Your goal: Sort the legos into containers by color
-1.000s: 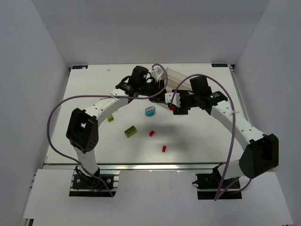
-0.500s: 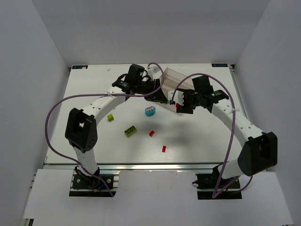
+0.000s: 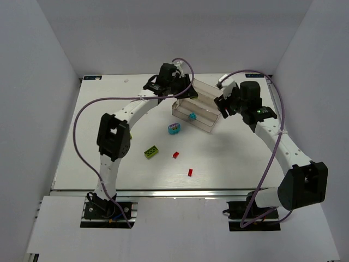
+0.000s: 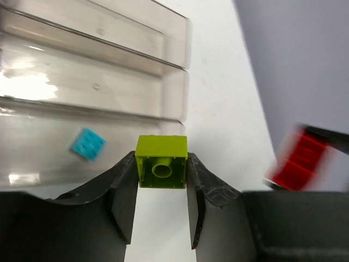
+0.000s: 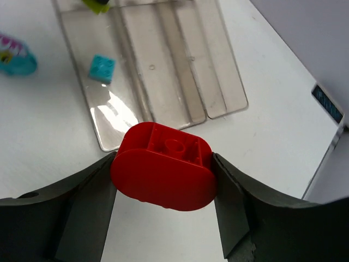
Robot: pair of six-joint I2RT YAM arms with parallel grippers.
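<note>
Two grippers each hold one brick. The left gripper (image 4: 161, 176) is pinched tight on a lime brick (image 4: 161, 162). This brick is square and bright yellow-green, and it shows its hollow underside with one round tube in the middle. It hangs at one end of the tray (image 4: 109, 71), right by the edge of a slot. The right gripper (image 5: 163, 177) squeezes a red brick (image 5: 162, 164). That one is shiny with rounded ends, and its hollow underside faces the camera too. It is up in the air just past the other end of the tray, over the white table (image 3: 229, 158). The tray is see-through plastic with long thin slots set like steps. One cyan brick (image 5: 102, 68) with studs on top lies alone in the slot on the side nearest the arms. On the table, just beside the tray, sits a cyan piece (image 3: 174, 129) with pink and yellow bits on it. Closer to the arms lie a long lime brick (image 3: 151, 152) with studs, a small red brick (image 3: 176, 155) and a second small red brick (image 3: 190, 172). All three are well apart from the tray.
</note>
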